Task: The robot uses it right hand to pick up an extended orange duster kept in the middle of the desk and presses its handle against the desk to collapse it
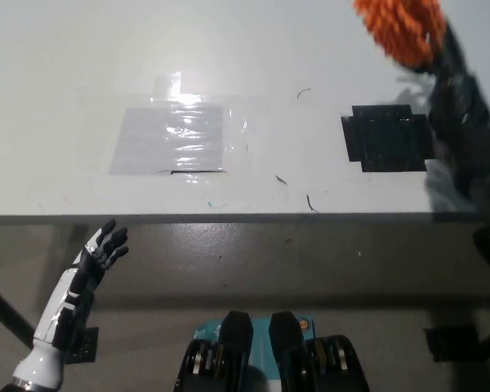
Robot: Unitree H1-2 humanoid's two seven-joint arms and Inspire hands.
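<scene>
Here the wide white tabletop (253, 57) lies beneath the black right hand (449, 69), blurred, apparently grasping the spiky orange duster (400, 24) raised just above it. The duster's probably light, its bristles soft; grip its stiff handle. The white left hand (104, 245) rests open.

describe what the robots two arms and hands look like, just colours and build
The left hand has dark grey fingers with lighter patches; its forearm is slim, white and silvery with black panels. The right hand and its arm are black all over, bulky and motion-blurred, so no markings or cables can be made out.
</scene>
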